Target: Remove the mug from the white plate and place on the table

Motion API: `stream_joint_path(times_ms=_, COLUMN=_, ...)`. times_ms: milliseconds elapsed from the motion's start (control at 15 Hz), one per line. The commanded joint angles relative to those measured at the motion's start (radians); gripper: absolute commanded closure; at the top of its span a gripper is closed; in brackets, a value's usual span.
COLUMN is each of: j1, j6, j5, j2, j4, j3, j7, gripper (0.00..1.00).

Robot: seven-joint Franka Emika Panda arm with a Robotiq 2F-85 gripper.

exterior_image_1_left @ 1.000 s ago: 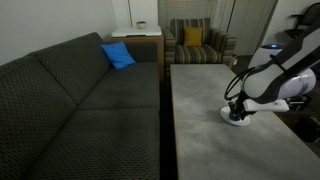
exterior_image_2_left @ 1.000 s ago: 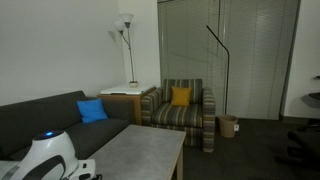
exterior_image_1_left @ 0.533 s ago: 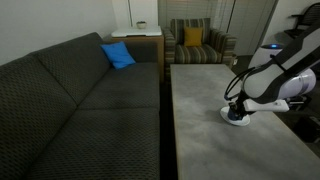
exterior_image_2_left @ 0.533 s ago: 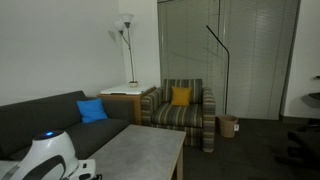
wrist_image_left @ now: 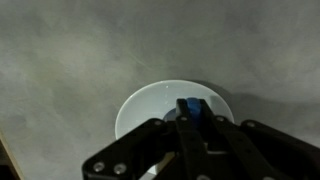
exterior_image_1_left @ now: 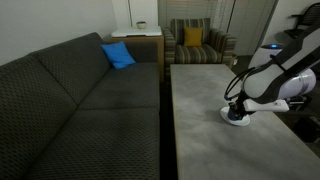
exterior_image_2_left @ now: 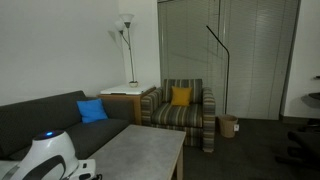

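Observation:
In the wrist view the white plate (wrist_image_left: 140, 108) lies on the grey table (wrist_image_left: 70, 50). The dark blue mug (wrist_image_left: 192, 105) stands on the plate and shows only as a small blue patch between my fingertips. My gripper (wrist_image_left: 192, 112) is straight above it, its fingers drawn close together on the mug. In an exterior view my gripper (exterior_image_1_left: 237, 108) reaches down onto the plate (exterior_image_1_left: 238, 119) near the table's (exterior_image_1_left: 215, 85) right edge; the mug is partly hidden there. In an exterior view the arm's white body (exterior_image_2_left: 50, 158) and the table (exterior_image_2_left: 150, 150) show.
A dark sofa (exterior_image_1_left: 90, 95) with a blue cushion (exterior_image_1_left: 117, 55) runs along the table's left side. A striped armchair (exterior_image_1_left: 195, 42) and a wooden side table (exterior_image_1_left: 140, 38) stand beyond the table's far end. A floor lamp (exterior_image_2_left: 124, 30) stands behind the side table.

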Motion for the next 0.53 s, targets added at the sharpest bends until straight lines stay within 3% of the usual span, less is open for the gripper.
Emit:
stream_joint_path(times_ms=0, j1=0.008, j6=0.037, j5=0.001, j2=-0.018, j4=-0.027, j3=-0.016, j7=0.013, gripper=0.97)
stream_joint_path(times_ms=467, j1=-0.001, j6=0.057, j5=-0.021, j2=-0.059, j4=-0.060, j3=0.026, j7=-0.054, gripper=0.97)
